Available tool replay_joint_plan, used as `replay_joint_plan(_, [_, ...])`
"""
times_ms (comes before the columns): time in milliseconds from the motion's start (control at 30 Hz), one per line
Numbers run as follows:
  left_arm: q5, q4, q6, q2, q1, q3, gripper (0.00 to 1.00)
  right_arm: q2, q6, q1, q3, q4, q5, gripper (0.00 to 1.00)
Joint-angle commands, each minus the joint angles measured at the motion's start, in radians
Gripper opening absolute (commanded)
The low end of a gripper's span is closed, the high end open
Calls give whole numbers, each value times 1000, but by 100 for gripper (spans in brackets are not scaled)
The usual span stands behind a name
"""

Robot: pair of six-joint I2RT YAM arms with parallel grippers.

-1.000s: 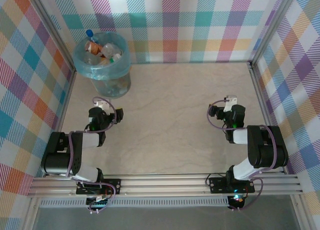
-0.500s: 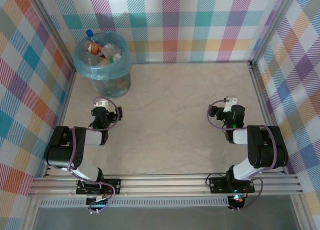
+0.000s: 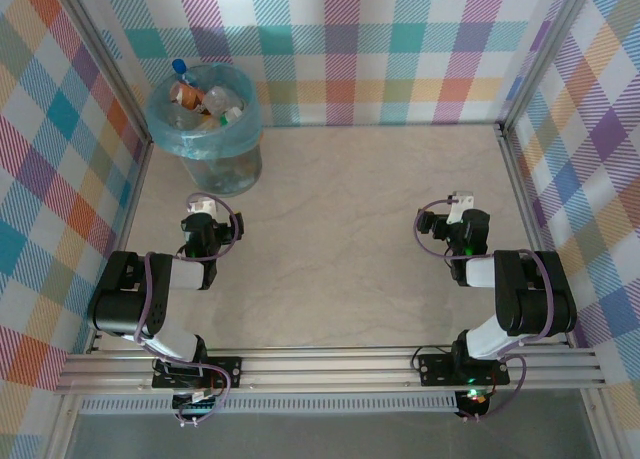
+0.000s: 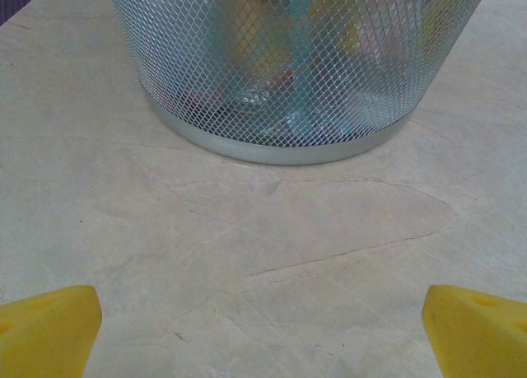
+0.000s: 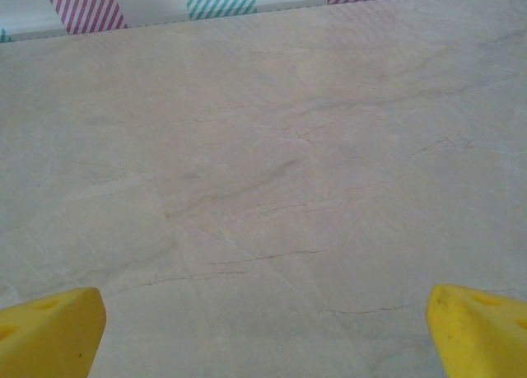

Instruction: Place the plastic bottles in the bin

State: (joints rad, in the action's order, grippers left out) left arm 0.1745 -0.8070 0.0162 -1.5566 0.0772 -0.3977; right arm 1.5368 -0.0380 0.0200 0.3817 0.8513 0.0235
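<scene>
Seen from above, a round bin (image 3: pixel 228 167) lined with a pale blue bag (image 3: pixel 160 127) stands in the far left corner of a beige marbled table (image 3: pixel 350 229), close to the checked walls (image 3: pixel 380 39); the plastic bottles (image 3: pixel 205 101) lie heaped inside it, with orange and red labels and one blue cap poking above the rim. The left claw (image 3: pixel 207 211) sits low, just in front of the bin and pointing at it, well spread and holding nothing; in its own wrist camera the left claw (image 4: pixel 263 324) shows two yellow fingertips (image 4: pixel 45 329) at the bottom corners, bare table between them, and the bin's silver mesh side (image 4: pixel 206 81) straight ahead, with blurred yellow, orange and teal shapes behind the mesh. The right claw (image 3: pixel 455 207) hovers over the right side of the table, well apart from the bin; its wrist camera shows the right claw (image 5: pixel 263 329) spread wide and empty, its yellow fingertips (image 5: pixel 478 329) over bare table, striped wall at the far edge.
</scene>
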Motion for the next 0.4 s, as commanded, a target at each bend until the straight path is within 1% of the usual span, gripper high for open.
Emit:
replay_joint_plan(0, [8,-5,-3,-6,9,-18,100,-3,-4,-5,11,12,-2,100])
replay_joint_plan(367, [13,-9,-2,-4,10,-17,100,-4,-4,-5,11,12,-2,100])
